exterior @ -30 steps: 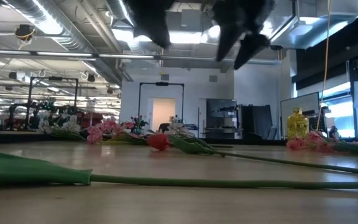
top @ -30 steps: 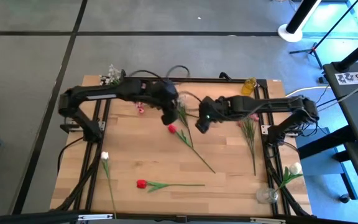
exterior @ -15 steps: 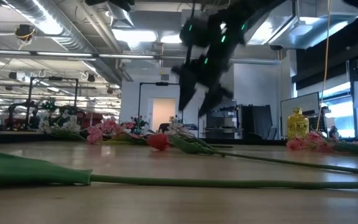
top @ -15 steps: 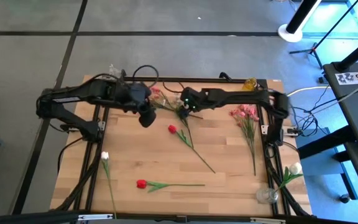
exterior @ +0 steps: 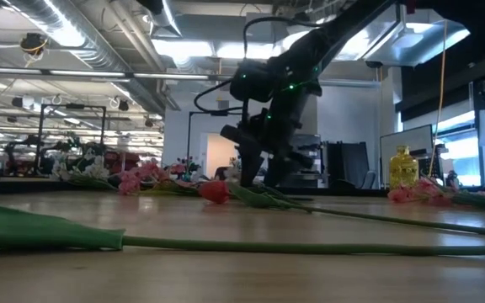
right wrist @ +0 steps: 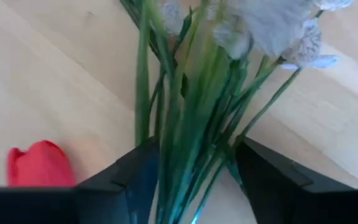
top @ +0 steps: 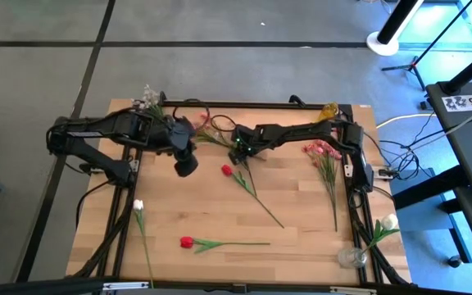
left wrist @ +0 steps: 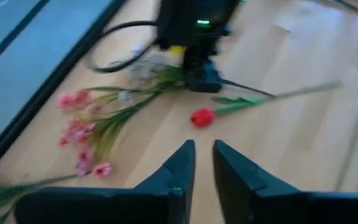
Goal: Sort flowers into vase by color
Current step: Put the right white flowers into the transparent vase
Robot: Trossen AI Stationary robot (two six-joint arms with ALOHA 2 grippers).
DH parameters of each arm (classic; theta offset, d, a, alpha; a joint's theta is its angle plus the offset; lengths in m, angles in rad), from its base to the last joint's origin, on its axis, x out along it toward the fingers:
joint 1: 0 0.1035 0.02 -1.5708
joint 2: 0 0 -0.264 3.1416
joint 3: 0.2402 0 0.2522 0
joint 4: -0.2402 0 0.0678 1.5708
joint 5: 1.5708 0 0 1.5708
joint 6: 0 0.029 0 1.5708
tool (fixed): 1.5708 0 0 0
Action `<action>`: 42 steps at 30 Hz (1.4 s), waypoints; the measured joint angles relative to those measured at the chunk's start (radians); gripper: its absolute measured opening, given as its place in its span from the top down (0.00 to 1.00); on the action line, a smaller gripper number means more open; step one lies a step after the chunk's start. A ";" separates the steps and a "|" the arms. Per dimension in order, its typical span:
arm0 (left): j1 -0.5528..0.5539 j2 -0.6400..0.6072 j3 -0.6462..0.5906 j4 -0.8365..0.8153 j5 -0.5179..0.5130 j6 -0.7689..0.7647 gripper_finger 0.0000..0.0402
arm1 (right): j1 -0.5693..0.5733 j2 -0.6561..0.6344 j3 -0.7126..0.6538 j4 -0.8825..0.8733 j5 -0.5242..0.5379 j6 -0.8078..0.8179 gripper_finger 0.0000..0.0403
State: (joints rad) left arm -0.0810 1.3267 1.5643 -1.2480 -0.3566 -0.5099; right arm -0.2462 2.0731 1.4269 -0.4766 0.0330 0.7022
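Note:
My right gripper (top: 240,151) (right wrist: 197,149) is low over the far middle of the table, open. Its fingers stand on either side of the green stems (right wrist: 188,130) of a spray of tiny white blossoms (right wrist: 263,28) lying on the wood. A red tulip (top: 226,170) (right wrist: 39,163) lies just beside it, its stem running toward the near right. My left gripper (top: 185,166) (left wrist: 202,149) hovers to the left of that tulip, holds nothing, and its fingers stand a narrow gap apart. A pink spray (top: 207,123) (left wrist: 79,134) lies near the far edge. My right gripper comes down on the white spray's stems (right wrist: 166,155) slanting from above, with its fingers across them and one finger on each side. The stems lie flat on the table. I cannot tell whether the fingers touch them.
Other flowers lie flat: a red tulip (top: 187,242) near the front edge, a white tulip (top: 138,205) at the left, a pink spray (top: 322,152) at the right, a white tulip (top: 388,221) by the clear vase (top: 351,258). A yellow bottle (top: 328,111) stands at the far right.
The right gripper has swung toward the table's left, then come down from high above the table onto the white spray. The left gripper has drawn back from the middle toward the table's left edge.

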 joint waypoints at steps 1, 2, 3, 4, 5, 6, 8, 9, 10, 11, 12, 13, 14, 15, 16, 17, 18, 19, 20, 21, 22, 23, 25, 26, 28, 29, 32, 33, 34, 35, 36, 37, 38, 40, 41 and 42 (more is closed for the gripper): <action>-0.011 0.000 -0.004 0.002 0.005 0.022 0.88 | 0.004 0.000 0.000 0.001 0.002 0.012 0.53; -0.022 0.001 -0.007 0.001 0.007 0.038 0.88 | 0.006 0.000 0.000 0.000 0.005 0.029 0.56; -0.032 0.001 -0.011 0.003 0.008 0.046 0.89 | 0.006 -0.001 0.000 -0.002 0.006 0.045 0.58; -0.042 0.001 -0.016 0.003 0.009 0.049 0.89 | 0.011 -0.003 0.000 0.000 0.005 0.054 0.61; -0.053 0.001 -0.021 0.004 0.009 0.049 0.90 | 0.013 -0.004 0.000 0.008 0.005 0.057 0.63; -0.064 0.001 -0.029 0.008 0.007 0.050 0.90 | 0.013 -0.005 0.000 0.012 0.009 0.055 0.65; -0.086 0.001 -0.051 0.020 0.003 0.052 0.91 | 0.013 -0.006 0.000 0.011 0.008 0.057 0.68; -0.095 0.001 -0.064 0.030 0.004 0.047 0.91 | 0.013 -0.006 0.000 0.011 0.001 0.062 0.69; -0.101 0.001 -0.077 0.049 0.004 0.042 0.91 | 0.013 -0.006 0.000 0.012 0.000 0.071 0.70; -0.110 0.001 -0.092 0.076 0.004 0.039 0.91 | 0.013 -0.006 0.002 0.010 0.000 0.075 0.71; -0.118 0.001 -0.109 0.102 0.003 0.036 0.91 | 0.013 -0.009 0.006 0.002 0.000 0.075 0.71; -0.124 0.001 -0.129 0.126 0.003 0.036 0.91 | 0.013 -0.011 0.009 -0.004 0.000 0.076 0.71; -0.129 0.001 -0.147 0.149 0.006 0.036 0.91 | 0.013 -0.013 0.017 -0.003 0.000 0.076 0.71; -0.133 0.002 -0.161 0.168 0.018 0.034 0.91 | 0.013 -0.013 0.028 -0.003 -0.004 0.077 0.71; -0.135 0.002 -0.171 0.184 0.037 0.033 0.91 | 0.012 -0.013 0.041 -0.008 -0.015 0.077 0.71; -0.135 0.002 -0.176 0.198 0.057 0.026 0.91 | 0.010 -0.013 0.056 -0.019 -0.030 0.076 0.71; -0.133 0.002 -0.177 0.205 0.066 0.021 0.91 | 0.010 -0.014 0.066 -0.022 -0.037 0.074 0.71; -0.129 0.002 -0.177 0.210 0.067 0.014 0.91 | 0.010 -0.015 0.071 -0.016 -0.043 0.072 0.71; -0.125 0.001 -0.177 0.211 0.067 0.001 0.91 | 0.008 -0.016 0.073 -0.010 -0.043 0.072 0.72; -0.121 -0.004 -0.178 0.210 0.066 -0.012 0.91 | 0.004 -0.016 0.073 -0.004 -0.043 0.072 0.73; -0.119 -0.011 -0.178 0.210 0.065 -0.026 0.91 | 0.002 -0.016 0.073 -0.003 -0.046 0.072 0.74; -0.118 -0.016 -0.178 0.211 0.061 -0.039 0.91 | -0.003 -0.016 0.073 -0.003 -0.046 0.072 0.76; -0.122 -0.024 -0.178 0.211 0.055 -0.067 0.91 | -0.006 -0.014 0.073 0.001 -0.038 0.072 0.82; -0.125 -0.025 -0.178 0.212 0.055 -0.082 0.91 | -0.006 -0.010 0.073 0.005 -0.030 0.072 0.85; -0.135 -0.026 -0.178 0.211 0.054 -0.115 0.91 | -0.005 -0.002 0.072 0.005 -0.025 0.069 0.89; -0.140 -0.028 -0.178 0.211 0.050 -0.131 0.91 | -0.003 0.003 0.072 0.006 -0.026 0.065 0.91; -0.159 -0.030 -0.178 0.211 0.027 -0.166 0.91 | -0.002 0.011 0.072 0.020 -0.053 0.054 0.88; -0.164 -0.030 -0.178 0.211 0.026 -0.173 0.91 | -0.002 0.016 0.072 0.028 -0.061 0.053 0.86; -0.168 -0.029 -0.178 0.211 0.024 -0.183 0.91 | -0.002 0.019 0.072 0.044 -0.064 0.053 0.82; -0.172 -0.029 -0.178 0.210 0.020 -0.192 0.91 | -0.001 0.021 0.072 0.047 -0.073 0.052 0.77; -0.175 -0.030 -0.178 0.210 0.015 -0.198 0.91 | -0.002 0.021 0.072 0.050 -0.078 0.050 0.73; -0.178 -0.030 -0.178 0.211 0.007 -0.205 0.91 | -0.002 0.021 0.072 0.065 -0.078 0.049 0.68; -0.182 -0.029 -0.178 0.210 -0.002 -0.214 0.91 | -0.002 0.021 0.072 0.079 -0.079 0.049 0.63; -0.185 -0.029 -0.178 0.211 -0.015 -0.217 0.91 | -0.002 0.021 0.072 0.096 -0.102 0.023 0.54; -0.186 -0.029 -0.178 0.213 -0.023 -0.217 0.91 | -0.002 0.026 0.072 0.111 -0.106 0.003 0.51; -0.186 -0.029 -0.178 0.219 -0.028 -0.217 0.91 | 0.001 0.033 0.073 0.129 -0.104 -0.009 0.48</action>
State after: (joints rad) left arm -0.2668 1.2972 1.3865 -1.0293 -0.3843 -0.7266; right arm -0.2457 2.1065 1.4998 -0.3479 -0.0711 0.6931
